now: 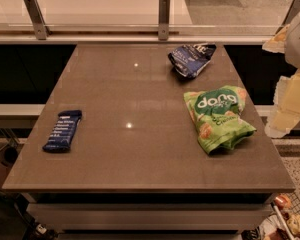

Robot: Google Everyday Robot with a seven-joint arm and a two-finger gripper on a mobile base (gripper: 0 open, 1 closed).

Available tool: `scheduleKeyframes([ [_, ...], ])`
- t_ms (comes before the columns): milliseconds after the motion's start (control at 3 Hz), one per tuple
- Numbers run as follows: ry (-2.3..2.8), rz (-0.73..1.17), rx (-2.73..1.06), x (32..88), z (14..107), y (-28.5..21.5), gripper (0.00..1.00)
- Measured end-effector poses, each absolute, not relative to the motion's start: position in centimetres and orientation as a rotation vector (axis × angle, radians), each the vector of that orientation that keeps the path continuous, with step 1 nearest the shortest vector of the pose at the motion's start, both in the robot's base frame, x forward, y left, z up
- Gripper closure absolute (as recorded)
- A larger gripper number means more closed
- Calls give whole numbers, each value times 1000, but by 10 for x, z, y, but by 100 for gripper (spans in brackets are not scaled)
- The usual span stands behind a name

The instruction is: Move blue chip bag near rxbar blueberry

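The blue chip bag, dark navy foil with white lettering, lies near the far right of the brown table. The rxbar blueberry, a slim flat dark blue bar with white text, lies at the table's left edge, far from the bag. My gripper shows as pale yellowish-white parts at the right edge of the view, off the table's right side and to the right of the bag, holding nothing that I can see.
A larger bright green chip bag lies on the right side of the table, in front of the blue bag. A glass railing with metal posts runs behind the table. Floor clutter sits at the lower right.
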State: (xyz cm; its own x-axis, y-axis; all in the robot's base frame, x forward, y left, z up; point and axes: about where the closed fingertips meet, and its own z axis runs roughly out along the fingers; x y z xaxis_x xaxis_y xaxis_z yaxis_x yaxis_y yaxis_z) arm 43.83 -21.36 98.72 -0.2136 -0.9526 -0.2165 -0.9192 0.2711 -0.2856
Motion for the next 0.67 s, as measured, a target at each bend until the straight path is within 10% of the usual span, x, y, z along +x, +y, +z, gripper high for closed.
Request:
scheduleKeyframes([
  [667, 2207, -195, -1670, 459, 991, -212, 0],
])
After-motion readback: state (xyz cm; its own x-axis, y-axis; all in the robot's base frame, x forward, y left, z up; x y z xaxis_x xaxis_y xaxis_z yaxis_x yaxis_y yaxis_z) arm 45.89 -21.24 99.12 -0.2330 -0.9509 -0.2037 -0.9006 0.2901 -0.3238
